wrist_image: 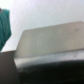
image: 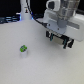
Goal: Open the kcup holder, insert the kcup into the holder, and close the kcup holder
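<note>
The kcup (image: 23, 49), a tiny white pod with a bright green top, stands alone on the white table toward the exterior view's left. My gripper (image: 59, 41) hangs at the exterior view's upper right, well away from the kcup. Its two dark fingers are spread, with nothing seen between them. A large blurred boxy body, grey on its broad face and dark along its lower edge, fills the wrist view; it looks like the kcup holder (wrist_image: 47, 47) close under the wrist. The exterior view does not show the holder; the arm covers that area.
The white table (image: 40, 67) spreads across the exterior view. Dark equipment and a cable (image: 15, 19) sit along the back edge at the exterior view's left. A teal patch (wrist_image: 4, 27) shows at the wrist view's edge.
</note>
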